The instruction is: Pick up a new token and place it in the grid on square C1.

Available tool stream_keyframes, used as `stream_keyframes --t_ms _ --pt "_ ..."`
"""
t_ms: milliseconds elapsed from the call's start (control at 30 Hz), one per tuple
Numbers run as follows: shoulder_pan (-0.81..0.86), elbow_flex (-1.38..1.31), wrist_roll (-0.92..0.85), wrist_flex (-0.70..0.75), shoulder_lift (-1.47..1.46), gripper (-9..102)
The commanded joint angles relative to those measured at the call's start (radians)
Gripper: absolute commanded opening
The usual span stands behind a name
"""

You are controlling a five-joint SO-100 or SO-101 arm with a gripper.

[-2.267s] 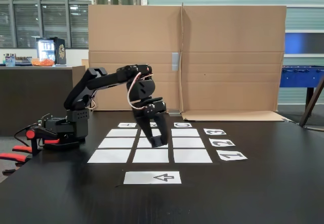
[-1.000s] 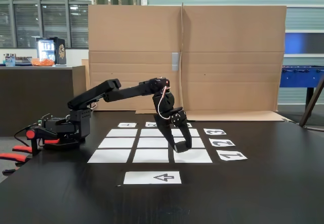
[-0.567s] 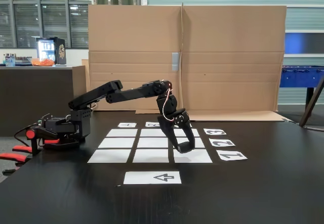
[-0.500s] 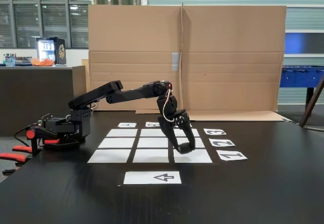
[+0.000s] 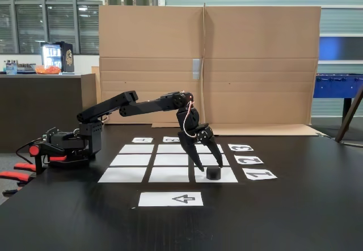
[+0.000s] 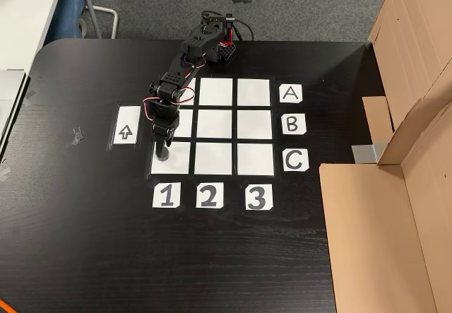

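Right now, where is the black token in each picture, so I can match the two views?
Fixed view: the token sits on the grid's near right square, under the open gripper.
Other view: the token is on the lower left square, above label 1.
Shared landmark: the arrow strip.

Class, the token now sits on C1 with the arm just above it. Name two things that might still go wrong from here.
1. The open gripper has its fingers straddling the token; a sideways pull-out may knock it off square C1.
2. The token lies near that square's front edge, by the arrow strip side in the other view, so a small nudge could push it onto the bare table.
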Motion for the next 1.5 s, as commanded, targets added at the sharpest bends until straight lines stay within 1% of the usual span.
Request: stream_keyframes --t_ms 0,233,433,600,800,1033,1467 --pt "-0.012 -0.028 0.005 -0.014 0.018 29" --pt "-0.014 0.046 0.005 -0.021 0.127 38" --pt "-0.012 0.117 0.005 -0.026 0.262 39" --pt "-0.012 0.225 0.005 -0.029 0.393 41" --pt "0.017 0.374 0.005 -0.071 0.568 43" --pt "0.098 0.575 -0.026 -0.132 0.810 43" --pt "0.333 1.058 -0.120 -0.284 1.304 43"
